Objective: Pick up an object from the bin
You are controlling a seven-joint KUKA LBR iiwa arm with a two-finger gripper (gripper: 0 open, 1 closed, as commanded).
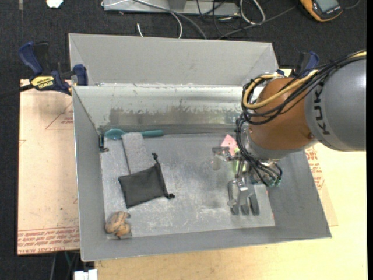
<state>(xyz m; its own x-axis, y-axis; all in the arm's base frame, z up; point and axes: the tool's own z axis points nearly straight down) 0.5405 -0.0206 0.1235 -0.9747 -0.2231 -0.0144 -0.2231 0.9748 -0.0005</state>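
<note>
Fingers (236, 198) are held slightly apart, empty, over bare floor in the grey metal bin (87, 168) (right side); a black drawstring pouch (143, 185) and tan lump (118, 223) are lodged leftward.

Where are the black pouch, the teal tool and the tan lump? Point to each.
Black pouch (141, 188), camera view, middle of its body.
Teal tool (115, 135), camera view, its broad head near the bin's far left corner.
Tan lump (118, 224), camera view, its middle.
</note>
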